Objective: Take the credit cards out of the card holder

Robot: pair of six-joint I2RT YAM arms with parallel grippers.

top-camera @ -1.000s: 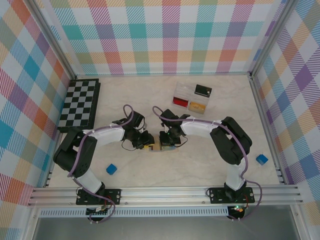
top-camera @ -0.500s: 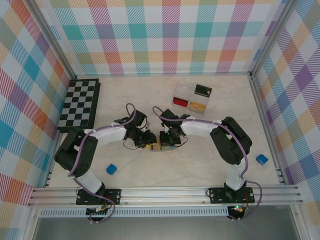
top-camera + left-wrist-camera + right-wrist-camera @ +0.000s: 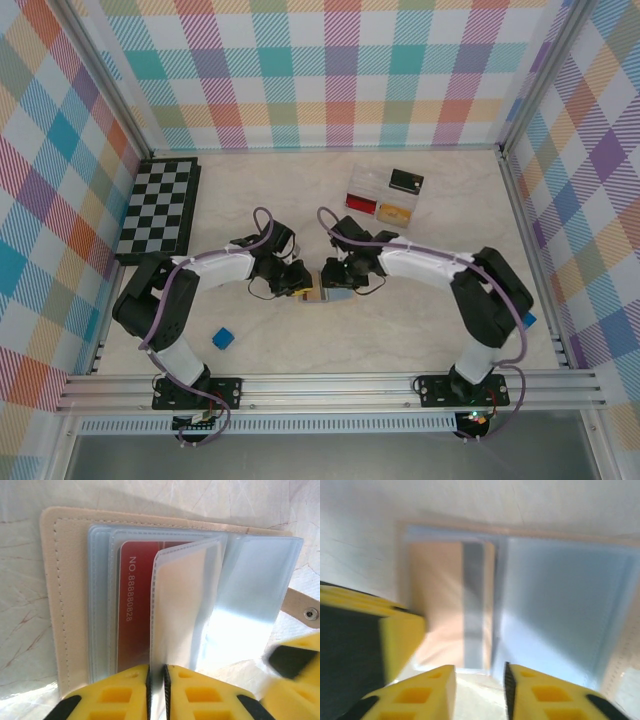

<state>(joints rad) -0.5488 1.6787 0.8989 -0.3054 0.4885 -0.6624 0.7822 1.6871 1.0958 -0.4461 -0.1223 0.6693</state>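
Observation:
The card holder (image 3: 70,605) lies open on the table, tan outside with pale blue clear sleeves. A red credit card (image 3: 132,615) with pale numbers sits inside one sleeve on its left panel. My left gripper (image 3: 157,690) is shut on the near edge of a clear sleeve leaf (image 3: 180,610), which stands up from the panel. From above, the card holder (image 3: 325,294) lies between my left gripper (image 3: 298,286) and my right gripper (image 3: 340,284). My right gripper (image 3: 480,690) is open at the holder's (image 3: 560,605) near edge, with bare table between its fingers.
A clear compartment box (image 3: 385,195) holding small items stands behind the arms. A folded chessboard (image 3: 160,205) lies at the far left. One blue cube (image 3: 222,339) sits near the left base and another (image 3: 524,320) near the right wall.
My right gripper has opened and let go of what it pinched, and the right arm's elbow has swung out to the right. My left gripper has tightened on the sleeve leaf.

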